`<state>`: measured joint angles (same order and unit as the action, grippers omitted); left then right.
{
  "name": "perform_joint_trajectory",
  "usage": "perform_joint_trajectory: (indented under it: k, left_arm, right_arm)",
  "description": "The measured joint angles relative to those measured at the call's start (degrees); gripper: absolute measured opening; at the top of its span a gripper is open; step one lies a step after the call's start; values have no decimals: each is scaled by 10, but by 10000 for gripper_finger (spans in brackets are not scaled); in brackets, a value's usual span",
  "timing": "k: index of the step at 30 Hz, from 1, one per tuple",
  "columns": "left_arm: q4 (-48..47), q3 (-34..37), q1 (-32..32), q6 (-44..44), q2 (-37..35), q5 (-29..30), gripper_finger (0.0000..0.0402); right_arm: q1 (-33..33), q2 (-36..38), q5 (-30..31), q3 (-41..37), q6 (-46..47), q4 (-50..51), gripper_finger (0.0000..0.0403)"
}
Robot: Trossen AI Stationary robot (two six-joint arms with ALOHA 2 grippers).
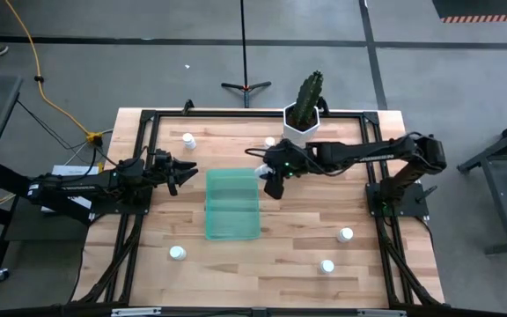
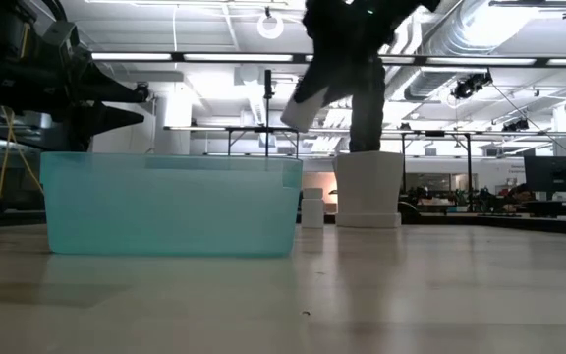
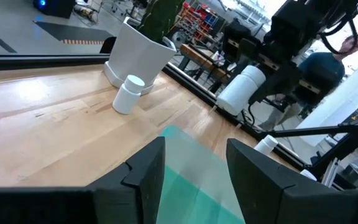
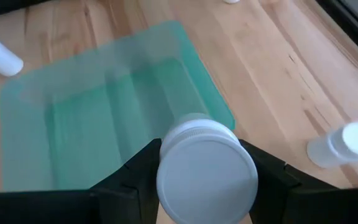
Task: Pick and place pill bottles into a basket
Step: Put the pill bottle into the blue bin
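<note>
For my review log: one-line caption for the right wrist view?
Right gripper holds a pill bottle above the empty green basket.

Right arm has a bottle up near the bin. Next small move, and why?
Probably shift the right gripper a little further over the green basket, then release. It is shut on a pill bottle held above the basket's near edge, and the basket looks empty. The left gripper waits open beside it.

The green translucent basket (image 1: 232, 204) stands mid-table, with one white pill bottle (image 1: 263, 168) held above its corner and others (image 1: 177, 254) scattered around.
</note>
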<state>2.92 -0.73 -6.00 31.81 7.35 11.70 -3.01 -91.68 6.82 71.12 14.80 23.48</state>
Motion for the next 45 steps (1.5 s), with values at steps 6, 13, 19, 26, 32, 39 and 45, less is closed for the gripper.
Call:
perform_joint_trajectory:
  k: [6,13,19,26,32,39,45]
  left_arm:
    - [0,0,0,0,0,0,205]
    - [0,0,0,0,0,0,205]
    - [0,0,0,0,0,0,205]
    - [-1,0,0,0,0,0,205]
    - [-1,0,0,0,0,0,205]
    - [-2,0,0,0,0,0,205]
    - [-3,0,0,0,0,0,205]
  right_arm:
    - [-8,-82,0,133,-62,66,166]
    - [-22,-168,-6,234,-106,136,166]
    - [-22,-202,-35,246,-108,141,166]
    - [-22,-235,-42,244,-109,134,166]
    - [-22,-264,-46,244,-109,136,168]
    - [-22,-288,-49,244,-108,130,166]
    - [-22,-300,-51,244,-108,127,171]
